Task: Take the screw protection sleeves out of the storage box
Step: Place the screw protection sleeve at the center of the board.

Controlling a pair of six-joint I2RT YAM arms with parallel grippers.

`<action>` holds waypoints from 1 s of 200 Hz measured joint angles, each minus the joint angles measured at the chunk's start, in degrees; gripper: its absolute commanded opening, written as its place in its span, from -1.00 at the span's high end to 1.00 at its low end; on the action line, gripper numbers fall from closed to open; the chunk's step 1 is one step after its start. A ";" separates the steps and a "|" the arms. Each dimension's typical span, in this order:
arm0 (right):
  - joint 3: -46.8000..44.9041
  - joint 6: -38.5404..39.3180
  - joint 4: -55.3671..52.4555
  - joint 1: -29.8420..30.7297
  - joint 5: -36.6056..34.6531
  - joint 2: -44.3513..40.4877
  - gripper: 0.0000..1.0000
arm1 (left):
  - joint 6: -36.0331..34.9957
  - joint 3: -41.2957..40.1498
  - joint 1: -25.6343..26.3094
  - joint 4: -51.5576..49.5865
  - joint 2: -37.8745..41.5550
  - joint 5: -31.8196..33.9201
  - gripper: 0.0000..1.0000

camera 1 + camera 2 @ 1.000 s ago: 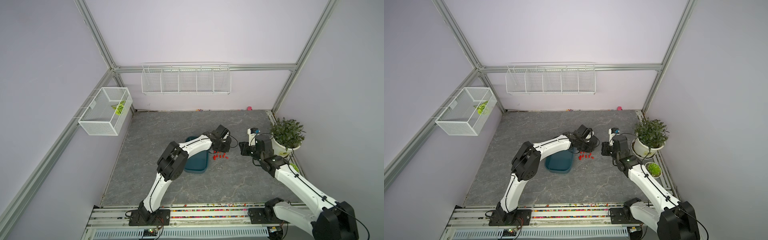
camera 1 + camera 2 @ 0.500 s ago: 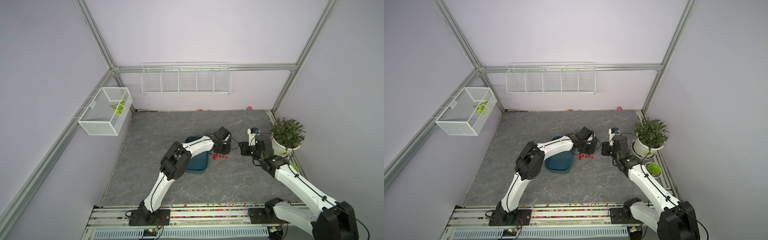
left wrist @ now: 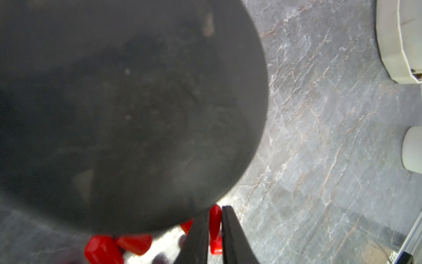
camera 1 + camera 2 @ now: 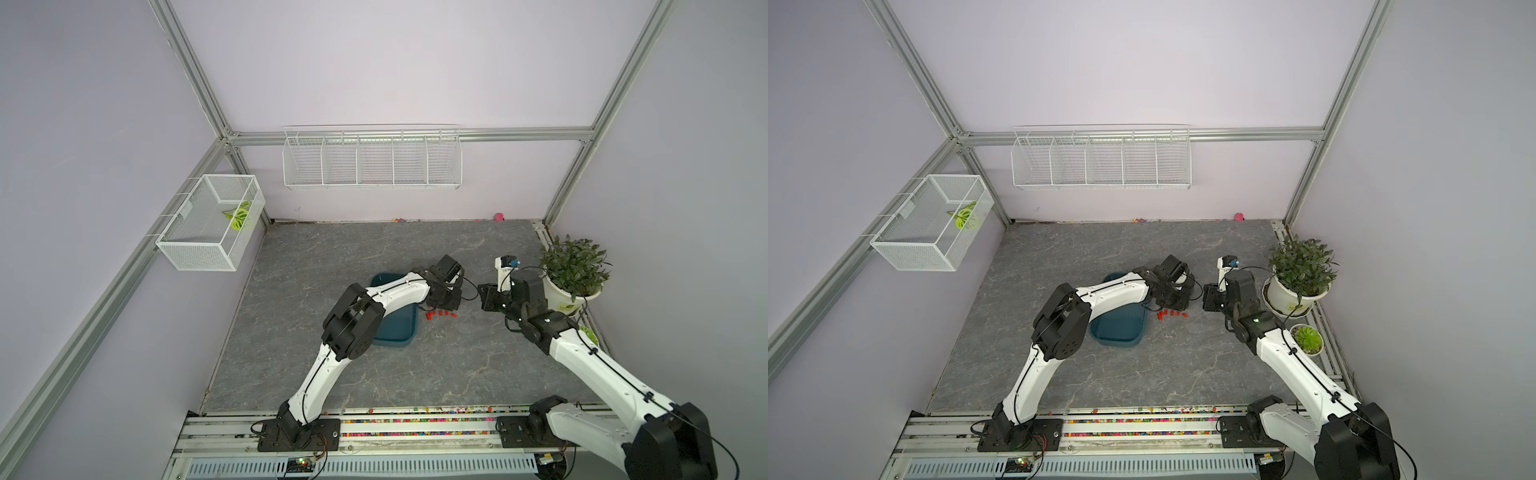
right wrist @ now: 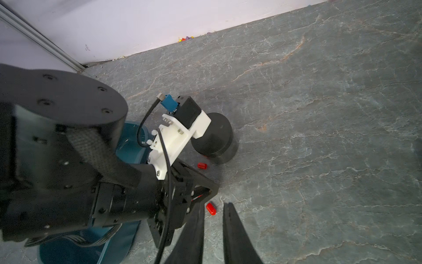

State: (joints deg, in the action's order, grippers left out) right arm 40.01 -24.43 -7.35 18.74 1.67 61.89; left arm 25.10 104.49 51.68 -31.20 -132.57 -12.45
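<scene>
Small delta over the last second: the left arm's elbow edges slightly toward the right arm, the right arm doesn't move, and the red cluster stays put. The left gripper (image 3: 215, 216) sits just beside the black canister (image 3: 114, 102), jaws almost together with one red sleeve (image 3: 215, 228) in the gap. It reads as pinched, with the grip maybe just starting to ease; I can't tell if the sleeve touches the table yet. The rest of the screw protection sleeves (image 4: 439, 312) lie in a short row on the grey tabletop (image 4: 374, 257), just beside the storage box (image 4: 399, 330) on the side toward the right arm. The visible part of the box floor looks bare, but the rest is under the left arm, so I can't confirm it's empty. My read is a drop-off late in the transfer. The right gripper (image 5: 214, 204) hangs nearby with fingers slightly apart and nothing between them; one loose sleeve lies just beside a finger. No readable text: the green sticker on the white plant pot (image 4: 557, 293) is too small, and no brand shows on the arms.
</scene>
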 measured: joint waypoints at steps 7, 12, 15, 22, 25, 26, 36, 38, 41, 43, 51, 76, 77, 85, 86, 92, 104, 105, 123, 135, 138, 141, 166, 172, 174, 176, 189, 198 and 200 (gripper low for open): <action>0.00 0.00 0.00 -0.02 0.00 0.02 0.59 | -0.09 0.11 0.00 -0.17 -0.07 0.04 0.63; 0.00 0.00 0.00 -0.02 0.00 0.04 0.59 | -0.15 0.17 0.00 -0.28 -0.09 0.15 0.63; 0.00 0.00 0.00 -0.02 0.00 0.07 0.59 | -0.17 0.20 0.00 -0.35 -0.09 0.20 0.63; 0.00 0.00 0.00 -0.02 0.00 0.11 0.59 | -0.17 0.24 0.00 -0.42 -0.09 0.22 0.63; 0.00 0.00 0.00 -0.02 0.00 0.15 0.59 | -0.17 0.26 0.00 -0.44 -0.09 0.26 0.63; 0.00 0.00 0.00 -0.02 0.00 0.15 0.59 | -0.20 0.28 0.00 -0.44 -0.09 0.26 0.63; 0.00 0.00 0.00 0.00 0.00 0.22 0.59 | -0.24 0.44 0.00 -0.48 -0.09 0.39 0.62; 0.00 0.00 -0.02 0.00 0.02 0.24 0.59 | -0.26 0.46 0.00 -0.48 -0.11 0.42 0.62; 0.00 0.00 0.00 -0.02 0.00 0.24 0.59 | -0.31 0.50 0.00 -0.48 -0.11 0.44 0.62; 0.00 0.00 0.00 0.00 0.00 0.24 0.59 | -0.33 0.55 0.00 -0.50 -0.11 0.44 0.62; 0.00 0.00 0.00 0.00 0.02 0.26 0.59 | -0.35 0.72 0.00 -0.57 -0.11 0.46 0.62; 0.00 0.00 0.00 -0.02 0.02 0.39 0.59 | -0.35 0.90 0.00 -0.61 -0.11 0.46 0.62; 0.00 0.00 0.00 0.00 0.00 0.39 0.59 | -0.35 0.90 0.00 -0.61 -0.11 0.44 0.62; 0.00 0.00 0.00 0.00 0.00 0.44 0.59 | -0.37 0.90 0.00 -0.63 -0.11 0.46 0.61; 0.00 0.00 -0.02 0.00 0.02 0.46 0.59 | -0.35 0.90 0.00 -0.63 -0.11 0.46 0.61; 0.00 0.00 0.00 -0.02 0.02 0.50 0.59 | -0.37 0.90 0.00 -0.63 -0.11 0.44 0.60; 0.00 0.00 0.00 0.00 0.00 0.61 0.59 | -0.37 0.90 0.00 -0.63 -0.11 0.44 0.58; 0.00 0.00 0.00 0.00 0.02 0.63 0.59 | -0.37 0.90 0.00 -0.63 -0.11 0.44 0.58; 0.00 0.00 0.00 0.00 0.02 0.72 0.59 | -0.39 0.90 0.00 -0.61 -0.11 0.44 0.53; 0.00 0.00 0.00 -0.02 0.02 0.72 0.59 | -0.39 0.90 0.00 -0.61 -0.11 0.48 0.51; 0.00 0.00 0.00 -0.02 0.02 0.72 0.59 | -0.39 0.90 0.00 -0.61 -0.11 0.48 0.51; 0.00 0.00 0.00 -0.02 0.02 0.72 0.59 | -0.39 0.90 0.00 -0.59 -0.11 0.52 0.51; 0.00 0.00 0.00 0.00 0.02 0.72 0.59 | -0.42 0.90 0.00 -0.35 -0.11 0.68 0.50; 0.00 0.00 0.00 0.00 0.02 0.72 0.59 | -0.39 0.90 0.00 -0.35 -0.11 0.70 0.49; 0.00 0.00 0.00 0.00 0.02 0.72 0.59 | -0.39 0.90 0.00 -0.35 -0.11 0.74 0.49; 0.00 0.00 0.00 -0.02 0.02 0.72 0.59 | -0.42 0.87 0.00 -0.33 -0.11 0.81 0.49; 0.00 0.00 0.00 0.00 0.02 0.72 0.59 | -0.39 0.74 0.02 -0.07 -0.09 1.07 0.49; 0.00 0.00 0.00 -0.02 0.02 0.72 0.59 | -0.39 0.44 0.04 0.28 -0.07 1.25 0.48; 0.00 0.00 0.00 0.00 0.02 0.72 0.59 | -0.39 0.33 0.04 0.39 -0.02 1.33 0.48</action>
State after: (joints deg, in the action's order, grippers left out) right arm 40.01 -24.43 -7.35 18.74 1.69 62.61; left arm 24.71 104.81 51.72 -30.81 -132.60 -11.11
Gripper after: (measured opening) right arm 0.204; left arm 0.256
